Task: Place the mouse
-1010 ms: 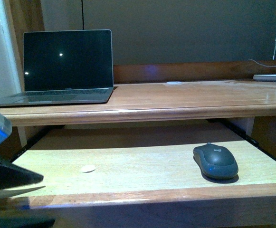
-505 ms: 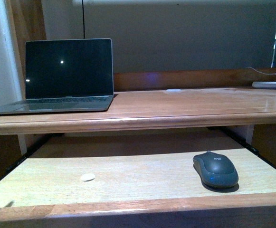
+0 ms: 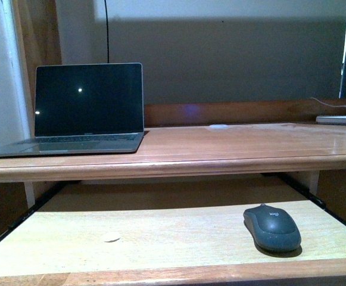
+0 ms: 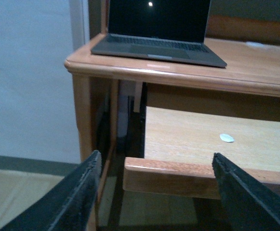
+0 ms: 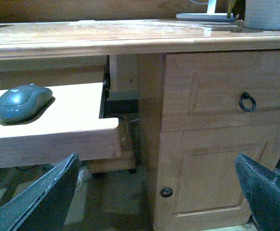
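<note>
The mouse [image 3: 272, 227], dark grey and domed, lies on the right part of the pale pull-out tray [image 3: 161, 238] under the desk top. The right wrist view shows the mouse [image 5: 21, 101] near the tray's corner [image 5: 58, 139]. My right gripper [image 5: 156, 157] is open and empty. It hangs low in front of the desk cabinet, off the tray's right end and well apart from the mouse. My left gripper [image 4: 155, 155] is open and empty too, just outside the tray's left front corner [image 4: 144, 173]. Neither gripper shows in the front view.
An open laptop [image 3: 89, 107] with a dark screen stands on the desk top [image 3: 232, 143] at the left. A small white disc [image 3: 111, 239] lies on the tray. A white lamp base [image 3: 339, 119] sits at the far right. The cabinet has a ring-pull drawer [image 5: 247, 101] and a door knob [image 5: 166, 192].
The left arm that filled the front view's lower left corner a second ago has gone from it. The desk and tray sit lower in that view. The mouse has stayed put.
</note>
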`<act>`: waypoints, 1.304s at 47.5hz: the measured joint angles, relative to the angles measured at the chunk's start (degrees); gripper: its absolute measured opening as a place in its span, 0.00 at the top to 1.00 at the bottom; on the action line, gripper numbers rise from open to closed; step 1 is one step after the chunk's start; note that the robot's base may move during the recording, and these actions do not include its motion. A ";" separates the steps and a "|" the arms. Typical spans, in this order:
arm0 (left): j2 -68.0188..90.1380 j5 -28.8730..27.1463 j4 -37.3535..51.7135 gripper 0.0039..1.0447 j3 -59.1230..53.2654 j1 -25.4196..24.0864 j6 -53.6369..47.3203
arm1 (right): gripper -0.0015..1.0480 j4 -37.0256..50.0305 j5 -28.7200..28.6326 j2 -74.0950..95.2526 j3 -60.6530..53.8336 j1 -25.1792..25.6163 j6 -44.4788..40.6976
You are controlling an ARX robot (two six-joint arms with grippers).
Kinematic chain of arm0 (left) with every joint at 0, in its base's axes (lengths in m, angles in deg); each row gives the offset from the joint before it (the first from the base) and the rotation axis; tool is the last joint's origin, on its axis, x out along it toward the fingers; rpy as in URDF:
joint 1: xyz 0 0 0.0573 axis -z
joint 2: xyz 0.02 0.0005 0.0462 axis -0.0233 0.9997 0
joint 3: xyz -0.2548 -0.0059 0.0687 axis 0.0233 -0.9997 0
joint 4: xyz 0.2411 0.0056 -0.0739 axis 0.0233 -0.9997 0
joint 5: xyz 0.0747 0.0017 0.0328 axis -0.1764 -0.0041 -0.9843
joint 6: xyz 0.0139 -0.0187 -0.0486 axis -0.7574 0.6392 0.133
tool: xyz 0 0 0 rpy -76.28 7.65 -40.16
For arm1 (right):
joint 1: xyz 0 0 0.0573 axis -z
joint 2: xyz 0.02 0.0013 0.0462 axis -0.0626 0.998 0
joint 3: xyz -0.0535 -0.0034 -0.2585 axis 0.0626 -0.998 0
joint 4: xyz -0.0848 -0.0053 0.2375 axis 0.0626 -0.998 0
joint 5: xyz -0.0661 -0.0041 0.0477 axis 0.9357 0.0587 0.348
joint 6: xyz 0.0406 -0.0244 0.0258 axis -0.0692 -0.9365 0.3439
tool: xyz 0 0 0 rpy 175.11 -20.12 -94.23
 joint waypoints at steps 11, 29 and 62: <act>-4.13 8.33 0.77 0.80 -5.70 -5.88 -2.12 | 0.07 0.00 0.00 0.00 0.00 0.00 0.00; -7.19 12.22 1.53 0.98 -9.18 -11.85 -2.51 | 0.07 0.00 -0.02 0.00 0.00 0.00 0.00; -10.75 12.24 2.01 0.98 -13.09 -11.89 -2.51 | 0.07 0.00 -0.02 0.00 0.00 0.00 0.00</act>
